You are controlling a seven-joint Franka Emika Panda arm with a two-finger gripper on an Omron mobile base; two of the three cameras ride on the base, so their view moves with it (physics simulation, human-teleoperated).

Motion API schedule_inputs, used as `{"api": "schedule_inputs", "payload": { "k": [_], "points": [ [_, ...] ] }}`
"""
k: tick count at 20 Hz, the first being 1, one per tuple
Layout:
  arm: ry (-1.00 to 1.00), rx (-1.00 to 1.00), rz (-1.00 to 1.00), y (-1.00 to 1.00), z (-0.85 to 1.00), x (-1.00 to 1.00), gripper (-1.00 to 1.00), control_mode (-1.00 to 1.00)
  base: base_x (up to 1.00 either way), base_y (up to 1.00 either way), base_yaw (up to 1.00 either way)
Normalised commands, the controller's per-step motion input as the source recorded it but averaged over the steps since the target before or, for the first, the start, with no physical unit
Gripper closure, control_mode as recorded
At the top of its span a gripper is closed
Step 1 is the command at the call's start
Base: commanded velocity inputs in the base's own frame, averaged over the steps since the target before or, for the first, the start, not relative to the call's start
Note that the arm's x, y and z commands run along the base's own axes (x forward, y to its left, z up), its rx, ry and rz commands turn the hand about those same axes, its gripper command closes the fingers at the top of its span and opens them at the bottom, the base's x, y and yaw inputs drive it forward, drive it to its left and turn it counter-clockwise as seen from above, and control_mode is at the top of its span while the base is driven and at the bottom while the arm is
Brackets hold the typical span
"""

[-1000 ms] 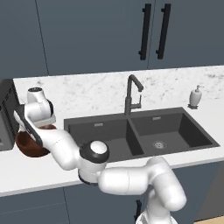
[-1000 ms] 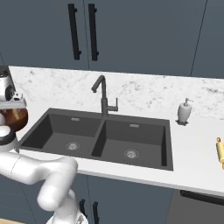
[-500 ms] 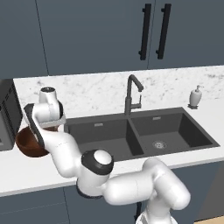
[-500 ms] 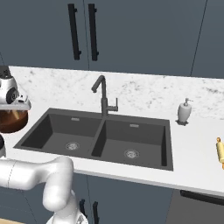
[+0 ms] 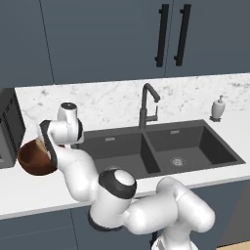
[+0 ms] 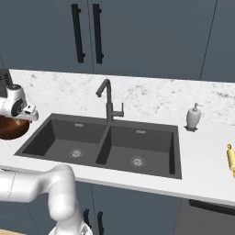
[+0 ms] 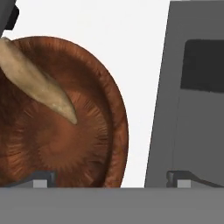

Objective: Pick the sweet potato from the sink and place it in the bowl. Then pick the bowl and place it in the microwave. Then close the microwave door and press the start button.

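Sweet potato (image 7: pixel 41 85) is seen lying inside the bowl (image 7: pixel 94 144) — a pale, tapered tuber resting against the reddish-brown inner wall. The bowl (image 5: pixel 34 158) is set on the worktop (image 5: pixel 29 188) near its left end, between the sink (image 5: pixel 161 146) and the microwave (image 5: pixel 10 129), whose grey front is seen just beside the bowl in the hand view. The gripper (image 5: pixel 46 146) is held over the bowl's rim — its jaws are spread wide, with nothing gripped between them.
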Motion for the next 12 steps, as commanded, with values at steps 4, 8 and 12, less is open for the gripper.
{"api": "schedule_inputs", "payload": {
  "k": [4, 8, 12],
  "points": [
    [0.0, 0.0, -0.1, 0.0, -0.01, 0.08, -1.0, -1.0, 0.0, 0.0, 0.0],
    [0.01, 0.0, -0.1, 0.0, -0.06, 0.15, -1.0, -1.0, 0.0, 0.0, 0.0],
    [0.03, 0.0, -0.09, 0.0, -0.06, 0.24, -1.0, -1.0, 0.0, 0.0, 0.0]
  ]
}}
